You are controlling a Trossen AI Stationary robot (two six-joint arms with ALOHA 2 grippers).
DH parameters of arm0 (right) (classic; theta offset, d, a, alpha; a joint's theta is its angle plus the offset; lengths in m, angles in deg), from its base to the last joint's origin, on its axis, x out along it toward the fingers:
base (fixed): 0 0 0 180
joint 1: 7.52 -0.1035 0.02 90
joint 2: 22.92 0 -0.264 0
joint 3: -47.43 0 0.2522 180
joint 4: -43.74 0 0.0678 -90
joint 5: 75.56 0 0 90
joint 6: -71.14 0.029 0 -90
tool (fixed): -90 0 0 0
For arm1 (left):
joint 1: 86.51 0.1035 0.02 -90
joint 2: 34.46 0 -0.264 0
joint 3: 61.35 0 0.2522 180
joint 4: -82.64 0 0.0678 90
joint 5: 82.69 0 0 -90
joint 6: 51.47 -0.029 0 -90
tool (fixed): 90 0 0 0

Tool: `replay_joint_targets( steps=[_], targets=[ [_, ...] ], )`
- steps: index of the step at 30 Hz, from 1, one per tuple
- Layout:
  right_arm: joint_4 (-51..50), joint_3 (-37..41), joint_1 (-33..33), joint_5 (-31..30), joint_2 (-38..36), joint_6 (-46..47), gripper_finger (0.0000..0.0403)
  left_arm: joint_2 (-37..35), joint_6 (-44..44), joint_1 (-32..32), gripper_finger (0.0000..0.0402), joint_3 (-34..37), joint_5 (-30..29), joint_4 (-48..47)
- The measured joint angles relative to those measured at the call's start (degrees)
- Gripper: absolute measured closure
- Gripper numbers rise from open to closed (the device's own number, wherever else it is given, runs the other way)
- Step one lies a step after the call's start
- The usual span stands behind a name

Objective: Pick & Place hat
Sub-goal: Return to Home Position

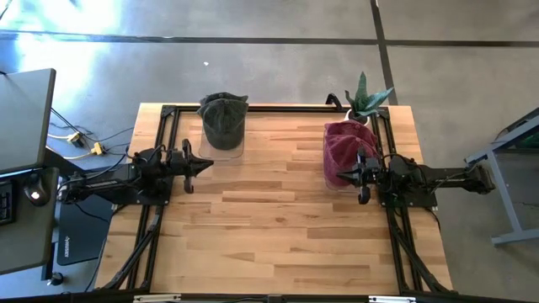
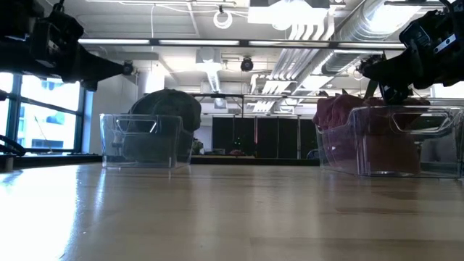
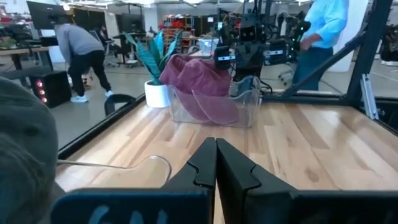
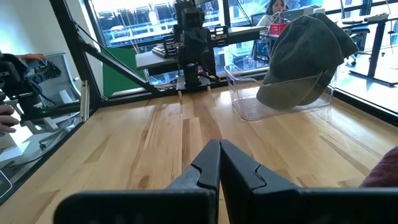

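Note:
A dark green cap (image 1: 223, 118) sits in a clear bin (image 2: 145, 141) near the table's far edge, left of centre; it also shows in the right wrist view (image 4: 305, 59). A maroon hat (image 1: 347, 145) lies heaped in a second clear bin (image 2: 391, 141) on the right, seen in the left wrist view too (image 3: 199, 81). My left gripper (image 1: 206, 165) hovers shut just near of the green cap's bin, pointing right. My right gripper (image 1: 341, 176) hovers shut at the maroon hat's near left side, pointing left. Neither touches anything.
A potted plant (image 1: 366, 101) stands at the far right corner behind the maroon hat's bin. A black frame (image 1: 168, 114) runs along the table's far and side edges. Bare wood (image 1: 269, 210) spreads across the middle and near half. People (image 3: 323, 31) move in the room beyond.

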Motion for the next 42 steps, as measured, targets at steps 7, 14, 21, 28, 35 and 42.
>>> replay_joint_targets(
  steps=[7, 14, 21, 28, 35, 42],
  targets=[
    [0.0, 0.0, 0.0, 0.0, 0.0, 0.0, 0.0393, 0.0, 1.8, -1.8, 0.0401, 0.1, 0.0, 0.0],
    [0.0, 0.0, 0.0, 0.0, 0.0, 0.0, 0.0398, 0.0, 1.2, -7.8, 0.0401, 0.1, 0.0, 0.0],
    [0.0, 0.0, 0.0, 0.0, 0.0, 0.0, 0.0394, 0.3, -1.0, -9.3, 0.0401, 0.1, -0.1, 0.1],
    [0.0, 0.0, 0.0, 0.0, 0.0, 0.0, 0.0399, 0.3, -0.9, -9.3, 0.0401, 0.1, -0.1, 0.1],
    [0.0, 0.0, 0.0, 0.0, 0.0, 0.0, 0.0395, 0.3, -0.9, -9.2, 0.0401, 0.1, -0.1, 0.1],
    [0.0, 0.0, 0.0, 0.0, 0.0, 0.0, 0.0397, 0.3, -0.9, -9.2, 0.0401, 0.2, -0.1, 0.1]
  ],
)
